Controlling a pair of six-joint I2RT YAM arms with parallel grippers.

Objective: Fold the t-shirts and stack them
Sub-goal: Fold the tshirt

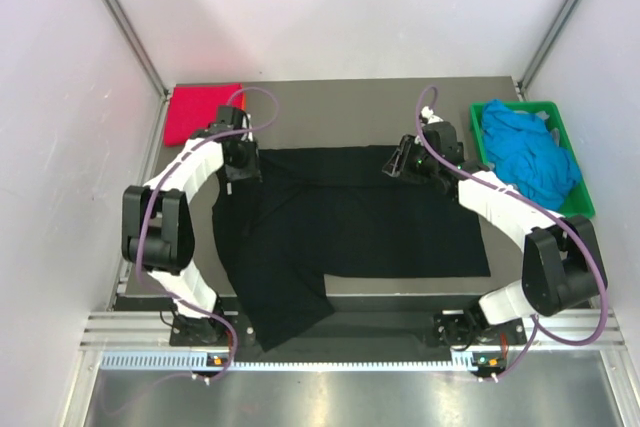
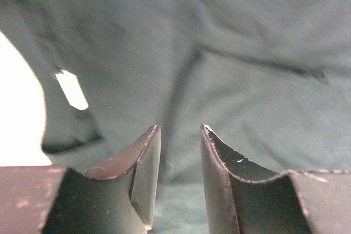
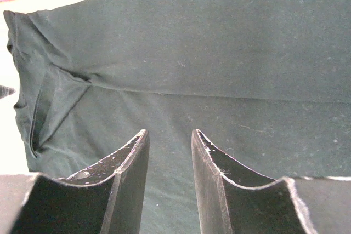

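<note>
We judge the step in hand to be a lengthwise fold of the black t-shirt [image 1: 380, 227], spread on the table [image 1: 330, 112] with one part draped over the near edge. The left gripper [image 2: 178, 130] and right gripper [image 3: 169, 132] sit at its far edge, jaws parted, holding nothing. Its long axis runs left to right, the neck label [image 2: 71, 89] marking the collar at the left; the next move calls for pinching that far edge at both points and carrying it evenly nearward.
</note>
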